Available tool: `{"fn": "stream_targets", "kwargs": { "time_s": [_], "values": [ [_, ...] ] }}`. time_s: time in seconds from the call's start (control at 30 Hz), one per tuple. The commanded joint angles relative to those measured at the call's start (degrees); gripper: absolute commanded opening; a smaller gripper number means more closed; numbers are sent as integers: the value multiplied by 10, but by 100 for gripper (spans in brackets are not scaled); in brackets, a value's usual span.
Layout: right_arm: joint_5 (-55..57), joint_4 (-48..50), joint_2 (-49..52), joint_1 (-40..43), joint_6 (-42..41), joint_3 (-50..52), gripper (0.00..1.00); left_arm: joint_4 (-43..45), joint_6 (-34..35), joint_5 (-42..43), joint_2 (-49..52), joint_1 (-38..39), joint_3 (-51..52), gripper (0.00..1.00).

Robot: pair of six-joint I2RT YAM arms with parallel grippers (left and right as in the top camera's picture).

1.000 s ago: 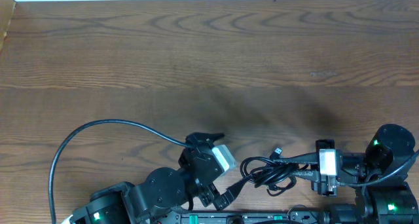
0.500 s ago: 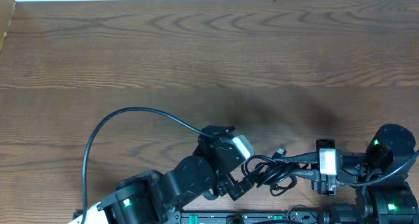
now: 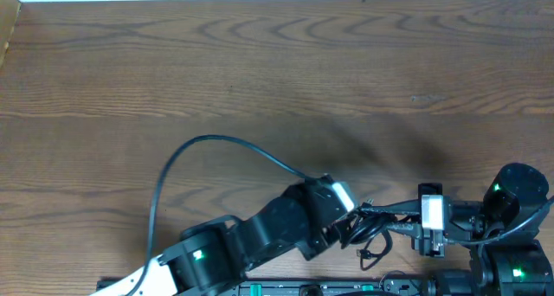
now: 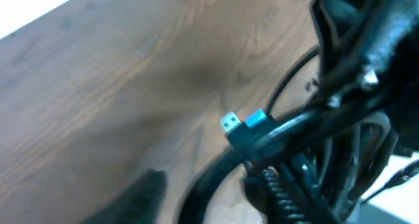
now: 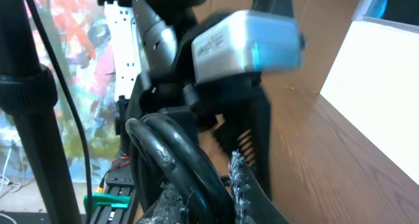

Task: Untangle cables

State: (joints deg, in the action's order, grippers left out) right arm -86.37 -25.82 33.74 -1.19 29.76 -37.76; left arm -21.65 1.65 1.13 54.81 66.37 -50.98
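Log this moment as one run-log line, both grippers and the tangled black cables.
right gripper: shut on bundle of thin black cables | left gripper: at the bundle, half open, closing or not unclear | surface: brown wooden table

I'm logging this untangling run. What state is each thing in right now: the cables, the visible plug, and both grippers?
cables: bunched in one tangle, not separated.
plug end: unplugged, sticking out of the tangle.
right gripper: shut on the cables.
left gripper: in among the cables; half open; whether it is closing cannot be told.
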Motion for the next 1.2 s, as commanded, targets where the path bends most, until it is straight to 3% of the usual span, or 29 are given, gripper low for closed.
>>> {"fn": "stream_targets", "kwargs": {
  "time_s": [0.0, 0.17, 0.57, 0.63, 0.7, 0.73, 0.77, 0.8, 0.83, 1.17],
  "values": [
    [-31, 4, -3, 0, 6, -11, 1, -1, -5, 12, 13, 2, 1, 29],
    [-31, 4, -3, 0, 6, -11, 1, -2, -5, 12, 12, 2, 1, 8],
    [-31, 4, -3, 0, 6, -11, 3, -43, 1, -70, 12, 2, 1, 7],
    [-31, 4, -3, 0, 6, -11, 16, -51, 22, -94, 11, 2, 1, 7],
    [-31, 4, -3, 0, 6, -11, 43, -53, 41, -110, 11, 2, 1, 8],
    [-31, 4, -3, 0, 6, -11, 51, -53, 47, -112, 10, 2, 1, 8],
    [-31, 4, -3, 0, 6, -11, 68, -53, 50, -113, 9, 2, 1, 8],
    [-31, 4, -3, 0, 6, -11, 91, -53, 56, -113, 7, 2, 1, 7],
    [-31, 4, -3, 0, 6, -11, 99, -53, 62, -113, 5, 2, 1, 7],
    [-18, 3, -3, 0, 5, -11, 99, -51, 59, -113, -42, 2, 1, 7]
  ]
}}
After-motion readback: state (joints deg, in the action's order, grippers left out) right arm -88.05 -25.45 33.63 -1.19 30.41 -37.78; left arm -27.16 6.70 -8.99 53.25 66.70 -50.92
